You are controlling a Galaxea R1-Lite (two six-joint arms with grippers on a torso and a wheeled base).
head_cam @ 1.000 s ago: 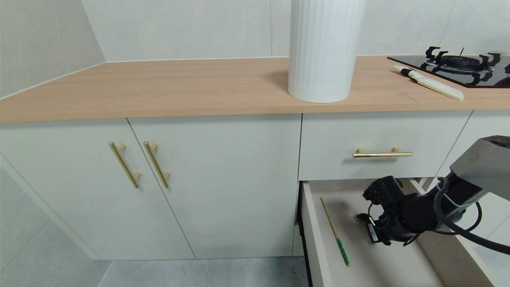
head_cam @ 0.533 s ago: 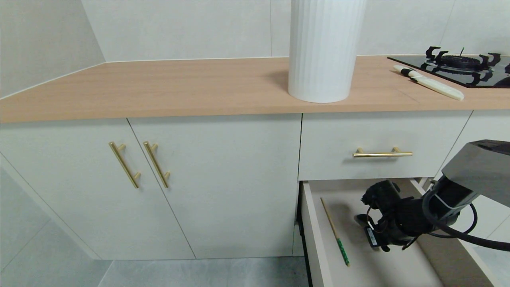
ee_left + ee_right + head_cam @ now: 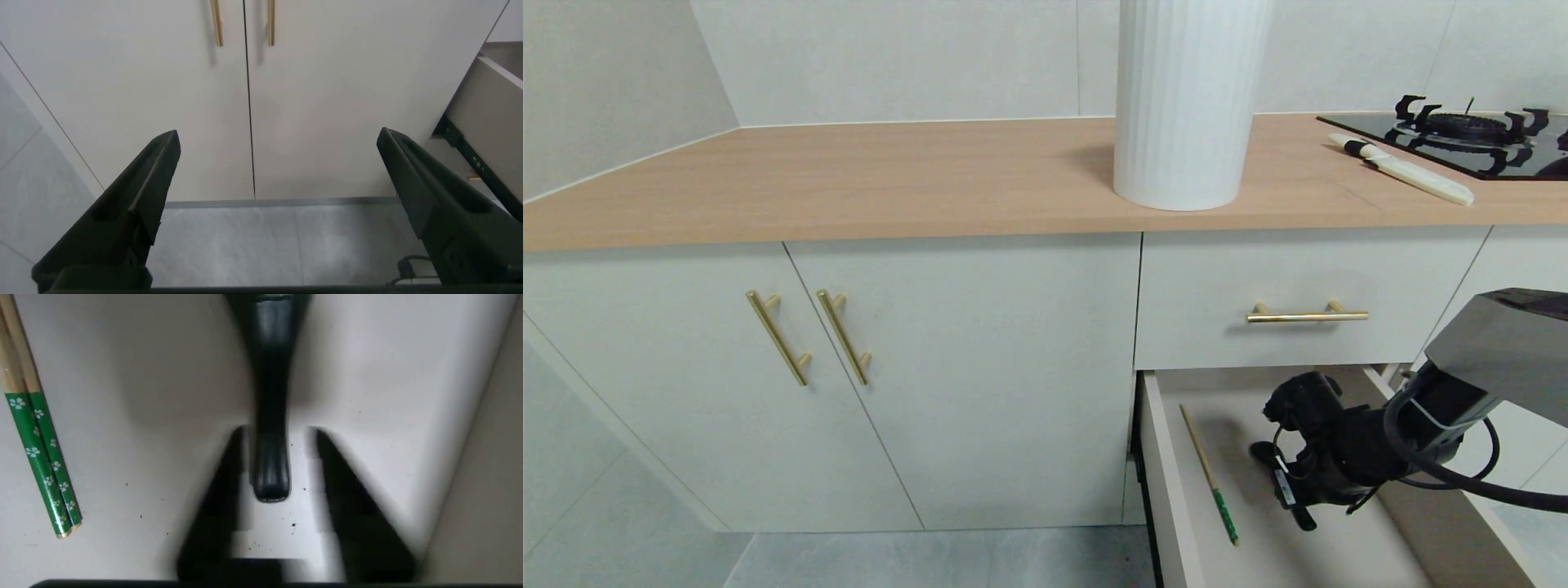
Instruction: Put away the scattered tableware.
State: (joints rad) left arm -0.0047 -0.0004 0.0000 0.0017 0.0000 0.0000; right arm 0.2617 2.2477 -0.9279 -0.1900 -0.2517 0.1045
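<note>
A pair of wooden chopsticks [image 3: 1209, 478] with green ends [image 3: 41, 465] lies on the floor of the open lower drawer [image 3: 1164, 474], along its left side. My right gripper [image 3: 1294, 498] is low inside that drawer, to the right of the chopsticks. In the right wrist view a black spoon [image 3: 270, 416] lies lengthwise between the right gripper [image 3: 278, 434], with a narrow gap on each side of its handle, so the gripper is open. My left gripper [image 3: 278, 143] is wide open and holds nothing, facing the closed cabinet doors low above the floor.
On the wooden counter stand a tall white ribbed cylinder [image 3: 1184, 98] and a white knife [image 3: 1405, 171] beside the black gas hob [image 3: 1462, 135]. The upper drawer with its gold handle [image 3: 1307, 314] is closed above the open one. Two cabinet doors [image 3: 849, 367] are closed at left.
My right gripper has sunk a little deeper into the drawer and shifted slightly left with the spoon. The chopsticks have not moved.
</note>
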